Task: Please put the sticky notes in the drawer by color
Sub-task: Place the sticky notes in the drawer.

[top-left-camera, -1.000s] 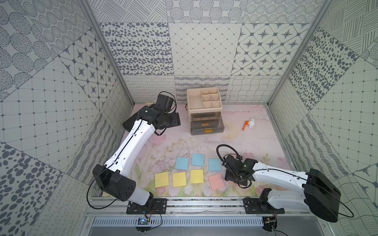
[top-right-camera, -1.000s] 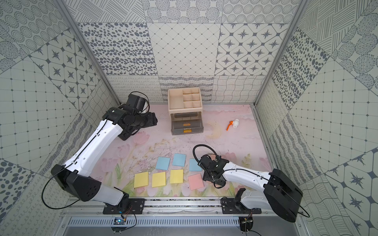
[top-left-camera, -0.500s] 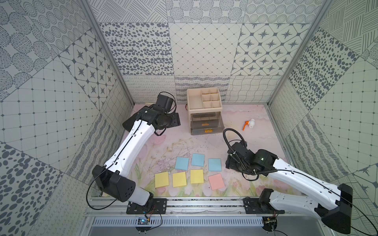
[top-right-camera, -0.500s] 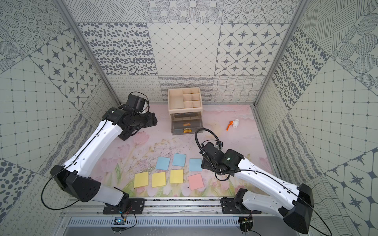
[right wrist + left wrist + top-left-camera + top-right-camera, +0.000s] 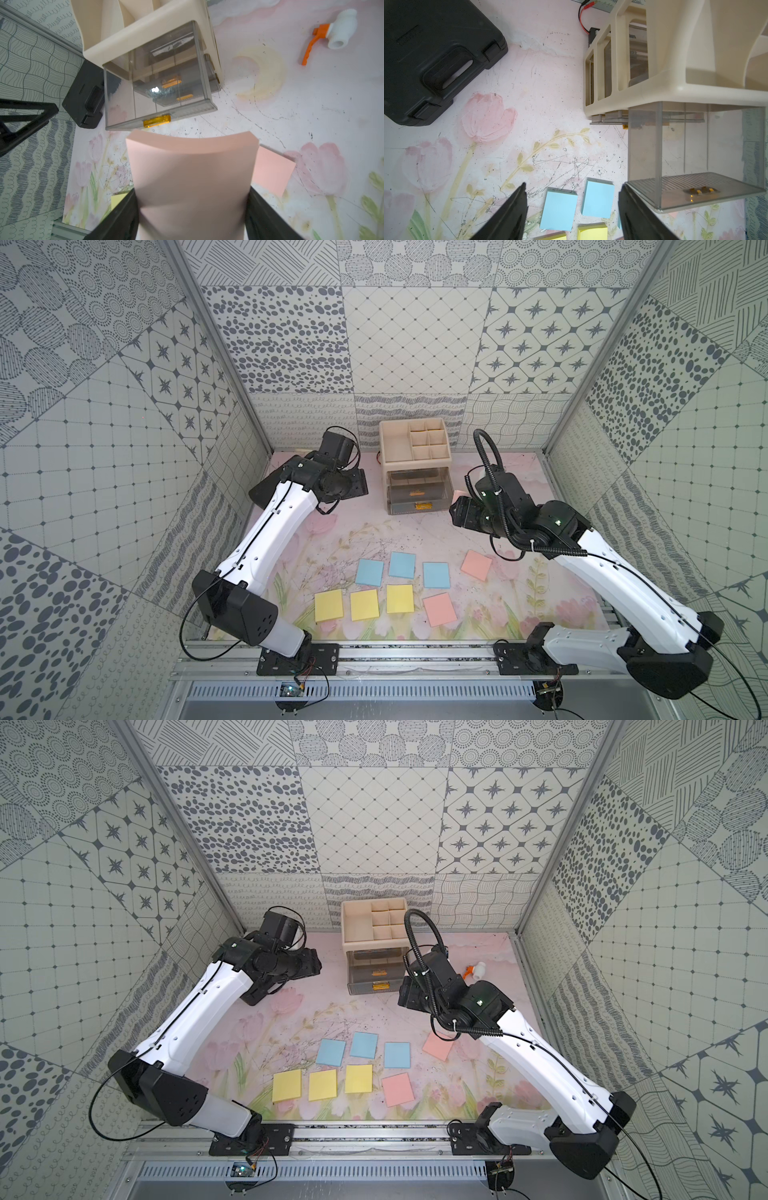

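Note:
My right gripper point(image 5: 192, 190) is shut on a salmon pink sticky note pad point(image 5: 191, 166), which it holds in the air just in front of the drawer cabinet point(image 5: 415, 448). The cabinet's top drawer point(image 5: 158, 83) is pulled out and looks empty. Three light blue pads point(image 5: 402, 565), three yellow pads point(image 5: 364, 604) and two pink pads point(image 5: 476, 565) point(image 5: 439, 609) lie flat on the mat. My left gripper point(image 5: 573, 185) hangs open and empty to the left of the cabinet, level with the pulled-out drawer.
A flat black case point(image 5: 436, 58) lies at the back left under my left arm. An orange-and-white valve piece point(image 5: 476, 970) sits on the mat right of the cabinet. A red-and-black cable point(image 5: 581, 18) runs behind the cabinet.
My right arm has lifted from the front of the mat and swung back toward the open drawer with the pink pad. The left arm has not moved.

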### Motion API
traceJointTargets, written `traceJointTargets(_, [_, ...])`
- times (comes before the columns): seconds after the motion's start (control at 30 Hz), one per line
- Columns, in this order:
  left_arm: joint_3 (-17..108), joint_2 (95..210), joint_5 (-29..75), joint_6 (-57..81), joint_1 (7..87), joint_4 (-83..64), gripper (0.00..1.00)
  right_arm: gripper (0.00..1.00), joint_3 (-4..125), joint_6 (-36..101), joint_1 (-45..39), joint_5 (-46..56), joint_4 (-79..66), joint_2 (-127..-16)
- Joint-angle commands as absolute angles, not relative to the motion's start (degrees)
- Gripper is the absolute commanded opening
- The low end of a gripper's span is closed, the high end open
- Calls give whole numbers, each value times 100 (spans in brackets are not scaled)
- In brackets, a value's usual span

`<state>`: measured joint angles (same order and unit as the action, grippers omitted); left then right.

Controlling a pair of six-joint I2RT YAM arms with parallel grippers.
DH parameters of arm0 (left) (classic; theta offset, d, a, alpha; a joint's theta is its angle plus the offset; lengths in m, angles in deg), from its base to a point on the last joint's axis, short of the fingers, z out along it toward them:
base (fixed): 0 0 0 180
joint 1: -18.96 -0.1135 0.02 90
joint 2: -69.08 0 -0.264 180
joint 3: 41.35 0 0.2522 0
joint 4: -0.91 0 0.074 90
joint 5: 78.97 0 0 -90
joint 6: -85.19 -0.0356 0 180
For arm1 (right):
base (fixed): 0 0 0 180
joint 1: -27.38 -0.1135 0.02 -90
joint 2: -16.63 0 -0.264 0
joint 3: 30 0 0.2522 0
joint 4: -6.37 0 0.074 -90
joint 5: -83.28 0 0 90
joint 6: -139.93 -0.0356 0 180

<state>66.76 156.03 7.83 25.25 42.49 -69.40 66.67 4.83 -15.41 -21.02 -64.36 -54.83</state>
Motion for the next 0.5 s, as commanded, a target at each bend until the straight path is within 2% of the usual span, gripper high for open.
traceJointTargets(0.0, [6720,15656,851,2574,4225,-6734,72,76,6904,1087,-1315,-1811,-5480,-5818])
traceJointTargets(0.47, [6865,15833,709,2450,4230,-6839,72,75,7464,1434,-840,-1050,-4441,-7250])
